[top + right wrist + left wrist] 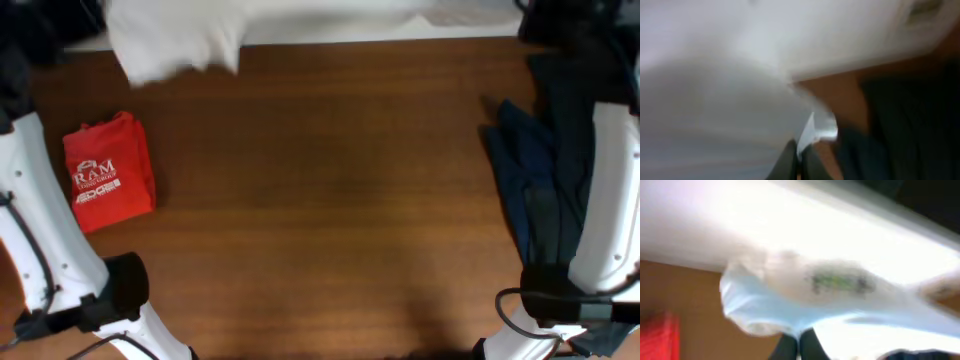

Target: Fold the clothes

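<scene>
Far L, overhead: L arm (35,235) is running up the table's (330,220) left edge, its wrist end going out of frame at top, so the pincer isn't showing here. Red T-shirt (108,172) is lying folded in a small packet nr the left edge, white lettering facing up, just beside the L arm.

White T-shirt (180,40) is stretching along the table's far edge, upper left to upper right. One bunch is hanging above the wood at the left end. The rest is showing as a thin band at frame top.

L wrist view, blurred: left gripper (799,340) is showing its fingers drawn tog., barely a slit betw. them. The white cloth's hem is meeting the tips, so it is looking clamped on the white T-shirt. Green print (840,282) is sitting on the cloth above the tips, smeared. Red T-shirt is peeking in at the lower-left corner.

R wrist view, heavy blur: right gripper (799,155) is showing fingers nearly tog., with a flap of white cloth wedged at the tips. It is appearing pinched on the same white T-shirt.

Far R, overhead: navy T-shirt (535,170) is lying crumpled nr the right edge, partly under the R arm (612,190). Darker cloth is lying beyond it twd the top-right corner; can't tell if it's a separate garment.
</scene>
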{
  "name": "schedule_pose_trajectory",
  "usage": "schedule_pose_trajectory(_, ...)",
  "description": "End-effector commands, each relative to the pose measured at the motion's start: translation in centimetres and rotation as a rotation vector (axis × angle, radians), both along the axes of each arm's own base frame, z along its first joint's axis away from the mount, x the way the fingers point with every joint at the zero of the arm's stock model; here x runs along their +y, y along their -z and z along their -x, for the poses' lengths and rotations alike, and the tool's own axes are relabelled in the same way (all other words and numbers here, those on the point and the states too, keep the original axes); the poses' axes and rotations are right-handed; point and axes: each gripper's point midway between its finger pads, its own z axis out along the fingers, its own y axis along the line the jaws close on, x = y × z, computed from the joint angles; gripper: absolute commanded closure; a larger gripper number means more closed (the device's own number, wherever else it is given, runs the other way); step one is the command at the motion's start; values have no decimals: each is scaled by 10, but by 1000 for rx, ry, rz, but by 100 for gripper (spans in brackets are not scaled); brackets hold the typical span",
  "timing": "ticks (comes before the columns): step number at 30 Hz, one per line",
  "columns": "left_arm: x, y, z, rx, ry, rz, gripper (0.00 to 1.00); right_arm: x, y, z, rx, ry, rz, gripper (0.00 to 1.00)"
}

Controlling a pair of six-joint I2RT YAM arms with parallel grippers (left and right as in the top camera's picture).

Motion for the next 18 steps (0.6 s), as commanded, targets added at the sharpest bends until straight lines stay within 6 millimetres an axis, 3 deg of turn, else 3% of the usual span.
schedule_pose_trajectory(1, -27, 140, -5, 433, 173, -30, 100, -7, 100, 11, 339, 19, 13, 96)
schedule_pose_trajectory(3, -42, 195, 5, 630, 230, -11, 100, -1, 153, 26, 509, 3, 2, 96)
schedule_pose_trajectory(4, -52, 234, 18, 773, 266, -2, 100, 2, 183, 38, 600, -4, -4, 96)
schedule_pose_trajectory(6, -64, 273, 37, 924, 301, 17, 100, 6, 226, 62, 743, -12, -23, 96)
schedule_pose_trajectory(8, -71, 301, 61, 1033, 359, 1, 100, 6, 255, 84, 851, -12, -29, 96)
schedule_pose_trajectory(10, -65, 333, 93, 1195, 359, -67, 100, 7, 285, 113, 973, 6, -42, 96)
schedule_pose_trajectory(14, -51, 362, 138, 1384, 350, -84, 100, 9, 316, 155, 1129, 19, -53, 96)
schedule_pose_trajectory(18, -36, 353, 155, 1368, 306, -89, 100, 1, 323, 172, 1185, 89, -78, 96)
